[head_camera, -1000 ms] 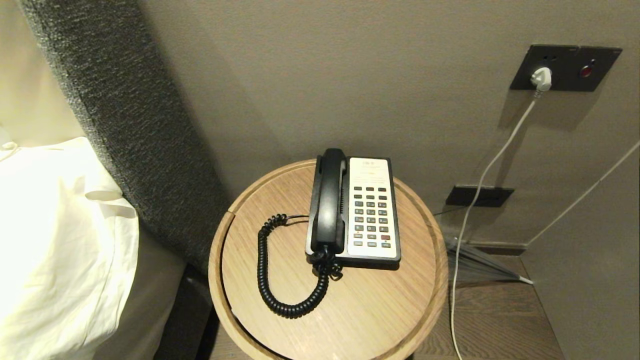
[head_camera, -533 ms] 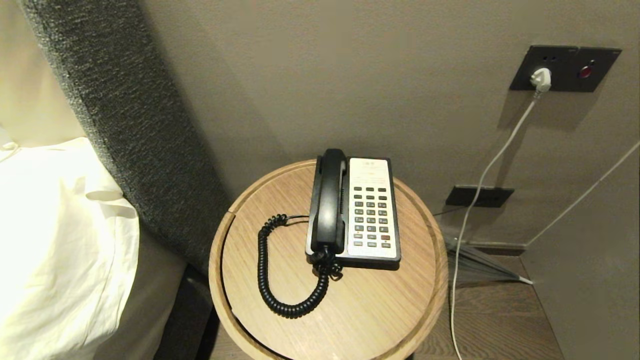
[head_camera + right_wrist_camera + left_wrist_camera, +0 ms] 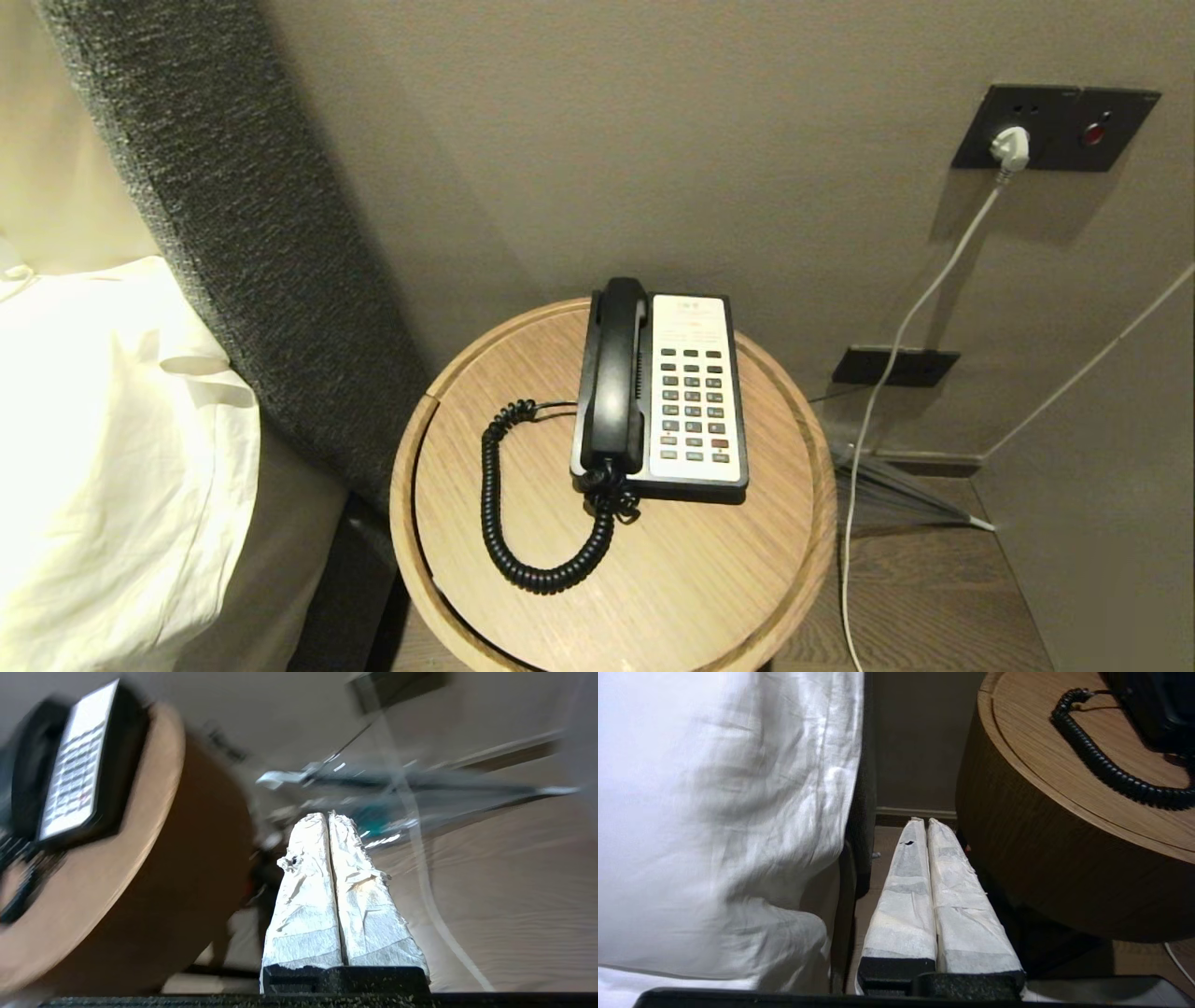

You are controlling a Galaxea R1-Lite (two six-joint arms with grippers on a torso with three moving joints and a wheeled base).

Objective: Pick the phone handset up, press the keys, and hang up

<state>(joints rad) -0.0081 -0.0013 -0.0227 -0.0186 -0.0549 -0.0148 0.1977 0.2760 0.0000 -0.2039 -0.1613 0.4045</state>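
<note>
Here, on my head camera, I see the black phone handset (image 3: 613, 373) lying in its cradle on the left side of the black-and-white phone base (image 3: 691, 392), which sits toward the back of a round wooden table (image 3: 709, 569). The black coiled cord (image 3: 523, 523) loops out from the handset's near end across the tabletop. A bed with white bedding (image 3: 103, 448) stands to the left, a grey padded headboard (image 3: 243, 243) leans behind it, and a white cable (image 3: 896, 355) hangs from a wall socket (image 3: 1055, 126) on the right.

Neither arm shows on the head camera. My left gripper (image 3: 923, 821) has its white-wrapped fingers pressed together, empty, low in the gap between the bedding and the table's side. My right gripper (image 3: 328, 815) also has its fingers together and empty, low beside the table's right side, above the wooden floor (image 3: 504, 896)
</note>
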